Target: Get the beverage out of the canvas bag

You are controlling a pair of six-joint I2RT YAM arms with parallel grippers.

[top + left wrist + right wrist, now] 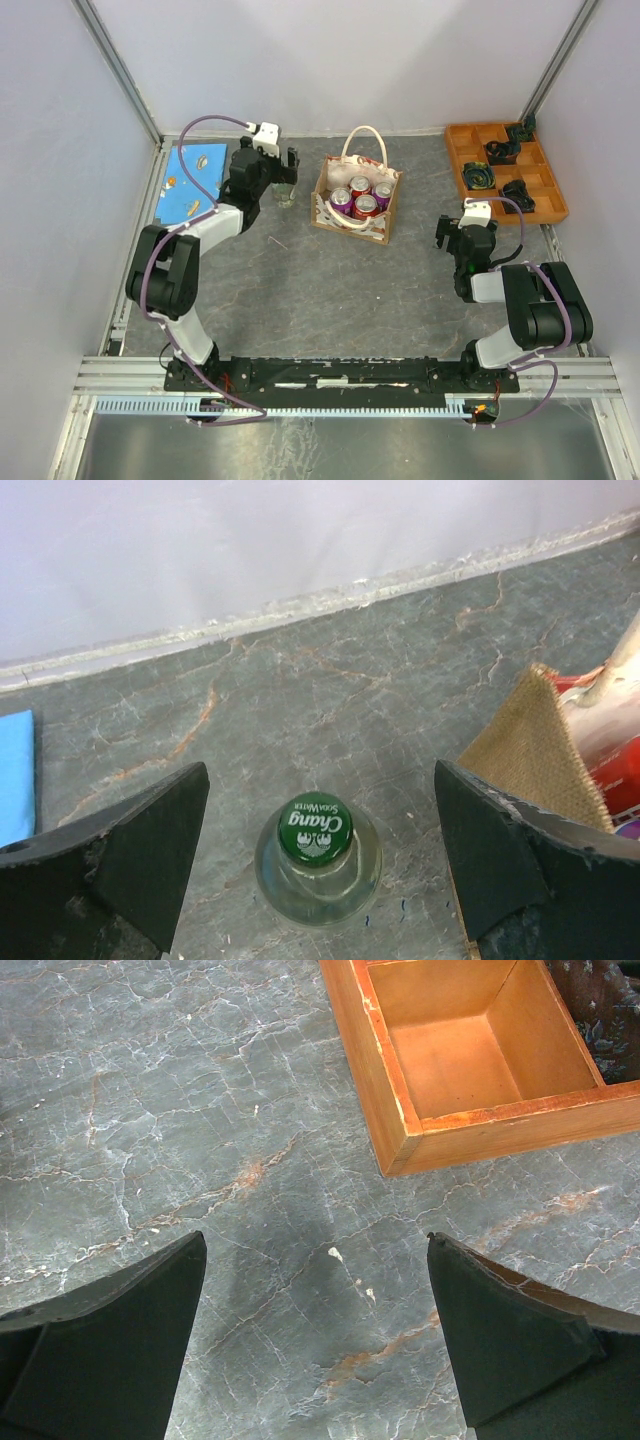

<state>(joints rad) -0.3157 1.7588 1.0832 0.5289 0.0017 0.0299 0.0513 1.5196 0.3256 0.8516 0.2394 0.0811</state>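
Flanking a capped bottle (pixel 318 858), left fingers (pixel 135 855) spread, canvas bag (pixel 535 748) beside

Top: high overhead, whole table (pixel 330 290). Wrists: close, downward; left shares canvas bag (pixel 535 745), right tray (pixel 368 1070).

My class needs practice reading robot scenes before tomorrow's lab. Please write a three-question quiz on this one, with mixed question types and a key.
1. True or false: the bottle stands inside the bag.
2. How many cans show in the bag? A) two B) four C) six
3. Fill in: the ____ pincer hangs open over the bottle.
Key: 1 false, it stands outside, beside the bag. 2 B. 3 left; the left pincer has the green cap between its fingers.
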